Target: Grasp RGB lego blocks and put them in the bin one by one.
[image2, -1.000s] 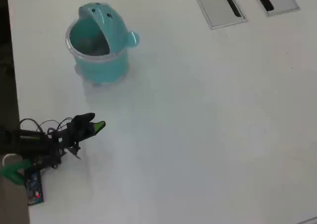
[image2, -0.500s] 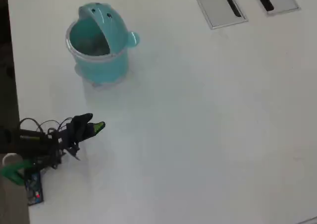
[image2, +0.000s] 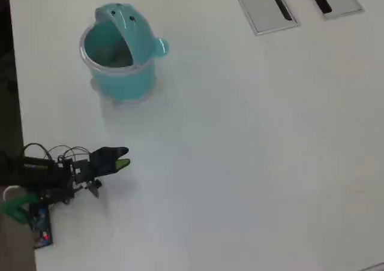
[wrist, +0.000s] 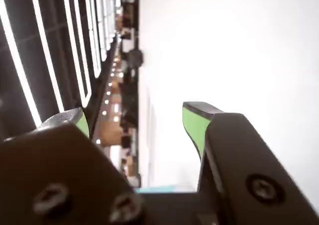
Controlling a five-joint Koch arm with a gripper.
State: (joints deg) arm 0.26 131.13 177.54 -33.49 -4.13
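Note:
The teal bin (image2: 120, 73) stands upright at the upper left of the overhead view, its domed lid tipped back and its mouth open. My gripper (image2: 122, 159) hovers low over the white table well below the bin in that view, at the tip of the black arm (image2: 48, 172) that comes in from the left edge. In the wrist view my gripper (wrist: 134, 114) is open, and between its green-padded fingers (wrist: 195, 125) there is only table, a far-off room and a thin teal strip. No lego blocks show in either view.
Two flat grey slotted plates (image2: 264, 6) lie at the top right of the overhead view. The table's left edge runs close to the arm's base (image2: 36, 223). A thin teal strip (wrist: 164, 188) sits low between the fingers; I cannot tell what it is.
The gripper has shifted slightly down and to the right in the overhead view, and the arm now lies flatter. The bin has not moved.

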